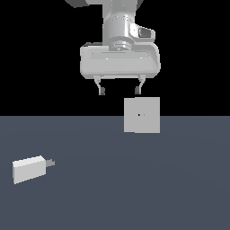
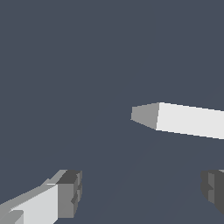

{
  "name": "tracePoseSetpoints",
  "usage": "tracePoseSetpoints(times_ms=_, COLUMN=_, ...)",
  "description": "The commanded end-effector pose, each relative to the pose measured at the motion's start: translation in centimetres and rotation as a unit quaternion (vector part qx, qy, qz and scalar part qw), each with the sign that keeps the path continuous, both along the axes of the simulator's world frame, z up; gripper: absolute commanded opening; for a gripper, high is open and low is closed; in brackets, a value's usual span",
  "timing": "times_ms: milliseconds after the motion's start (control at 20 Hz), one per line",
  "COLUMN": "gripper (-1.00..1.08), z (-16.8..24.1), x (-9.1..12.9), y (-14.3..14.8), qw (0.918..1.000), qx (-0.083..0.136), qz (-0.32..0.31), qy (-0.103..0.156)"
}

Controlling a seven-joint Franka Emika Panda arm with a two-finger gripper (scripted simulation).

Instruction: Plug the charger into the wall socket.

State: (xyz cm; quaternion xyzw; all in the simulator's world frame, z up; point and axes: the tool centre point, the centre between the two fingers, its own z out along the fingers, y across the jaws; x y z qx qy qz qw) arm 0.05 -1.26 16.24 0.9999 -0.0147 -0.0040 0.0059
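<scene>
Since the charger point(image 1: 29, 169) lies untouched on the dark floor point(image 1: 134, 188), low on the exterior view's left with its prongs point(image 1: 50, 163) facing that view's right, the step in hand is likely the reach and grasp. The gripper point(image 1: 120, 91) hangs high above the floor with its fingers spread and nothing between them — well apart from the charger. A good grasp would probably bring the pads down over the block's long flat sides, clear of the prongs, so they stay free for insertion. The wall socket point(image 1: 142, 115) stands upright near the middle, a tiny dark dot at its centre.

The charger is a plain white block with crisp edges and short grey prongs; the socket is a flat, light grey square plate. In the wrist view, a pale slab point(image 2: 183, 119) — likely the socket edge-on — lies beyond the dark finger pads point(image 2: 70, 194).
</scene>
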Motion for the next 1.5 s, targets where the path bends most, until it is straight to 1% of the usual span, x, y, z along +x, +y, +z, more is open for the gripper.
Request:
tracePoseSetpoints(times_ms=0, gripper=1.0, z=0.0, x=0.0, y=0.0, qw=1.0, qx=0.0, qz=0.0, qy=0.0)
tracePoseSetpoints(times_ms=400, gripper=1.0, z=-0.4, x=-0.8, y=0.5, qw=0.9998, qx=0.0, qz=-0.018, qy=-0.001)
tracePoseSetpoints(times_ms=850, gripper=1.0, z=-1.9, x=-3.3, y=2.2, qw=0.9971, qx=0.0, qz=-0.077, qy=-0.004)
tracePoseSetpoints(times_ms=1150, gripper=1.0, z=-3.4, x=-5.4, y=4.2, qw=0.9911, qx=-0.001, qz=-0.133, qy=-0.008)
tracePoseSetpoints(times_ms=1450, gripper=1.0, z=-4.8, x=-7.3, y=6.4, qw=0.9821, qx=-0.001, qz=-0.188, qy=-0.011)
